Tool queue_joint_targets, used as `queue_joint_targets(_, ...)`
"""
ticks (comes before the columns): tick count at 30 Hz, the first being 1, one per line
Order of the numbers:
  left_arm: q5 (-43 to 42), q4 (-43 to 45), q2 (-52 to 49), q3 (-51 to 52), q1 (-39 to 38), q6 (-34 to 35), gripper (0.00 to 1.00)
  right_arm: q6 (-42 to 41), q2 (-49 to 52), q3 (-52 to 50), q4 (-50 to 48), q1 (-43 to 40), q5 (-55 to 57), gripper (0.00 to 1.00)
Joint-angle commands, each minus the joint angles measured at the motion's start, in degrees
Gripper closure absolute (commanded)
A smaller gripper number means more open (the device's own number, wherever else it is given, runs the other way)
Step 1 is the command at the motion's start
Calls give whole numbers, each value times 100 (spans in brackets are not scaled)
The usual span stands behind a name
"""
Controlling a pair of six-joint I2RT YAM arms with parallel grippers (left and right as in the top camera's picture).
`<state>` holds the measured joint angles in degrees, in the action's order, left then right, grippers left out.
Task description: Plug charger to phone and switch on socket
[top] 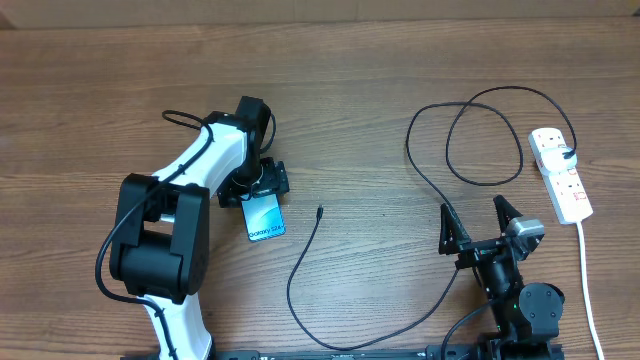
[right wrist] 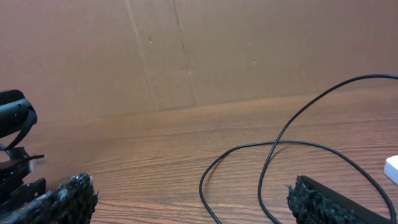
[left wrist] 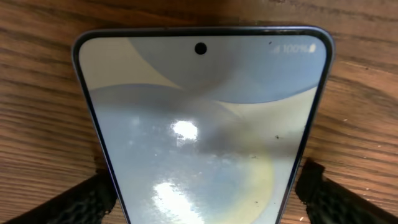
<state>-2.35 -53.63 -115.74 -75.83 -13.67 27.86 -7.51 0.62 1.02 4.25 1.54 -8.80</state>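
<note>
Under the left arm: phone flat on desk, left fingers straddling its sides, grip unclear.
Right fingers: wide, empty.
Cable: plug tip near phone, apart.
Power strip: far right.

The desk is brown wood with dark lines running from side to side. It fills nearly the whole overhead view. A thin pale strip runs along the 12 o'clock edge there. In the right wrist view, a flat brown cardboard wall stands at the far edge of the desk. Two thin creases run down it.
</note>
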Motion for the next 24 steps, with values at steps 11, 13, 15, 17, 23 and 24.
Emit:
queue_joint_targets(11,-1038,94,-586,319,160,-636,28,-20,-48,-57,-26,-15,-22,0)
queue_joint_targets(13,-1565,92,-586,310,238,-844,28,-20,-48,-57,-26,-15,-22,0)
queue_joint_targets(15,-1950,90,-586,299,328,-990,27,-20,-48,-57,-26,-15,-26,0)
queue_joint_targets(17,-2483,92,-586,295,442,-1239,27,-20,-48,-57,-26,-15,-26,0)
queue_joint_targets(23,-3995,-63,-586,295,721,-2013,25,-518,-35,-9,-50,-15,-1521,0)
queue_joint_targets(24,-4076,-118,-586,295,734,-2041,25,-608,42,59,153,-15,-1602,0)
